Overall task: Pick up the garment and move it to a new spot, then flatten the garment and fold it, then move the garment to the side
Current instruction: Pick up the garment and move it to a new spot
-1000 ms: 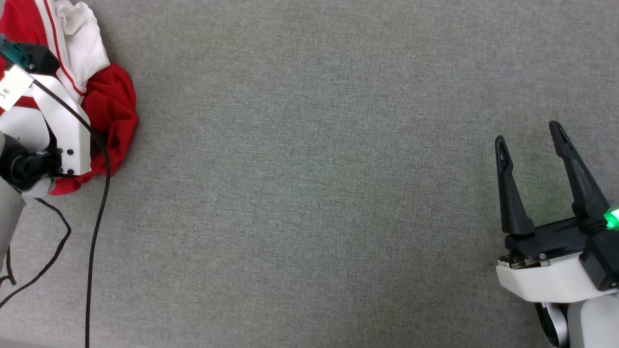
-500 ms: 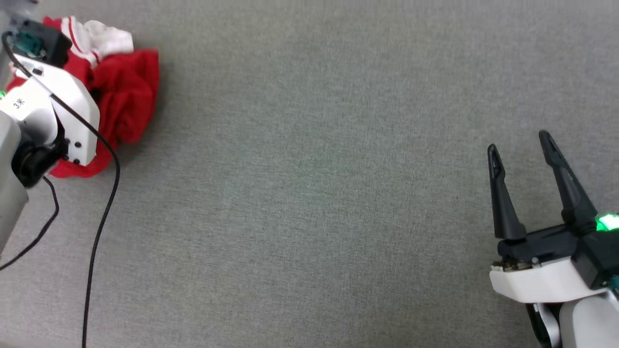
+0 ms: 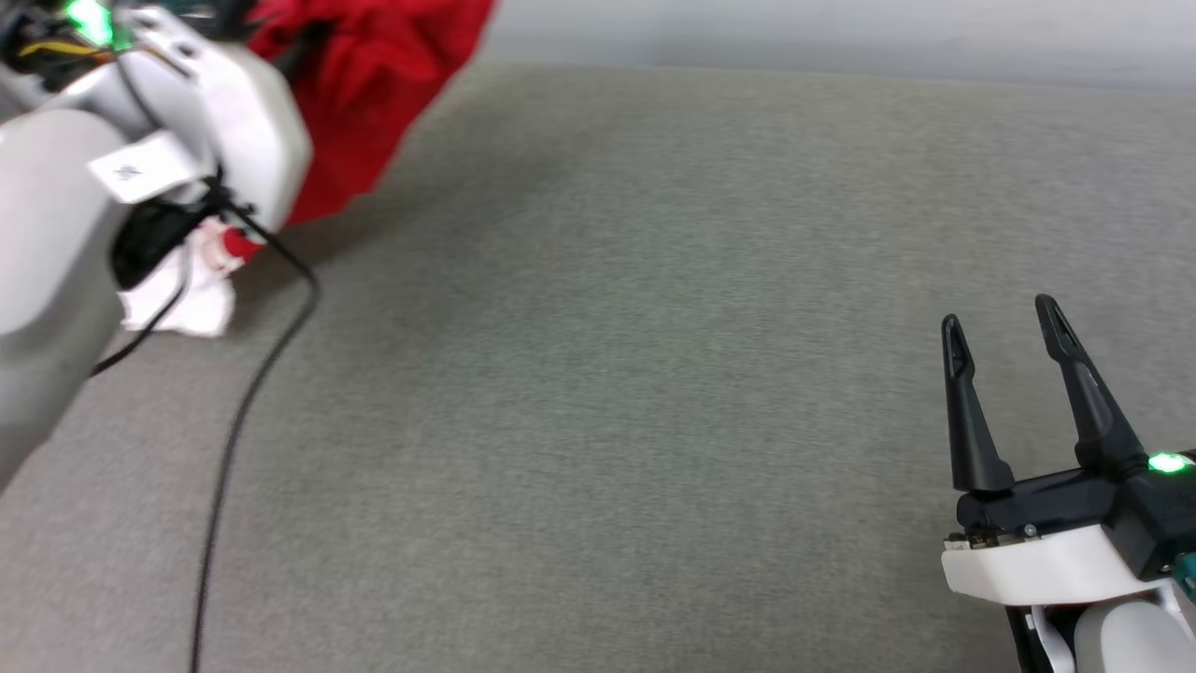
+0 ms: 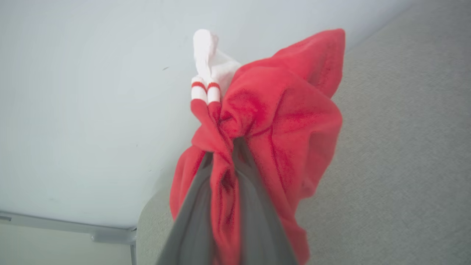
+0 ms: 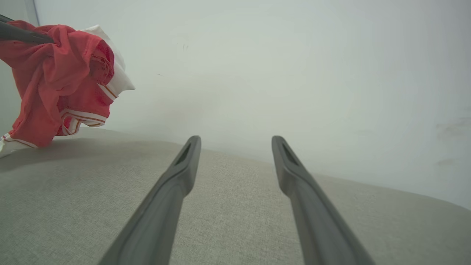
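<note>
Left wrist view: the left gripper has its 2 dark fingers pinched tight on a wad of the red soft-fabric jersey T-shirt with white striped-trim sleeves, so it's got the garment held up in a bunch.

In the head view the shirt hangs at the far left, by the back edge of the grey woven fabric surface. A thin black cable trails down from that arm.

Whether the lowest white bit touches the surface, can't tell.

The right gripper sits low on the right, fingers spread wide, holding nothing, well apart from the shirt.
</note>
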Controlling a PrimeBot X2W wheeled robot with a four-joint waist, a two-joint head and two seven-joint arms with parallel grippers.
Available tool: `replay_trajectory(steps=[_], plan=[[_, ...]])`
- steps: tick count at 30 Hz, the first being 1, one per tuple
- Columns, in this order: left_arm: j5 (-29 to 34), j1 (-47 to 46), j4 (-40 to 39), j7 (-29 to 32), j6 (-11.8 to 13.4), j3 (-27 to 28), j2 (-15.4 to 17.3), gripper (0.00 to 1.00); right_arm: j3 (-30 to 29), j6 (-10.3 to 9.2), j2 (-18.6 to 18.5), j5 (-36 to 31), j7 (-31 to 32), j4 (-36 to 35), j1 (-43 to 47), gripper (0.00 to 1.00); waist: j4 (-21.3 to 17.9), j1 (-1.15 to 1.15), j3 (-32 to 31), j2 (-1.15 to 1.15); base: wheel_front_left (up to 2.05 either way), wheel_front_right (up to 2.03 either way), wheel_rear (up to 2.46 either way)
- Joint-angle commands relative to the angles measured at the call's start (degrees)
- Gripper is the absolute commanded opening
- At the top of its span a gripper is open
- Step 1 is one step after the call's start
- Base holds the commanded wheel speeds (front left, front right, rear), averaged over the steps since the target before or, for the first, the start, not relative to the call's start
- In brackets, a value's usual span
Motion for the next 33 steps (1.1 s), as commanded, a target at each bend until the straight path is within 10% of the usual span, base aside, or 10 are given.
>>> replay_trajectory(steps=[1,22,33], plan=[[0.24,-0.94,-1.0,-0.51,0.02,-0.66,-0.61,0.0,-0.22,-0.04,0.3,0.45,-0.14,-0.08,0.46,1.0,-1.79,0.0,-0.72,0.0,0.0,0.0,0.0],[1.22,0.3,-7.06,-6.43,0.02,-13.17,-18.46,0.0,-3.93,-0.04,0.36,8.09,-0.14,0.16,-1.66,1.0,-17.78,0.0,3.83,0.0,0.0,0.0,0.0],[11.6,17.79,-8.01,3.91,0.02,-14.73,-25.61,0.0,-3.84,-0.04,0.38,9.51,-0.14,0.4,-2.63,1.0,-19.51,0.0,6.45,0.0,0.0,0.0,0.0]])
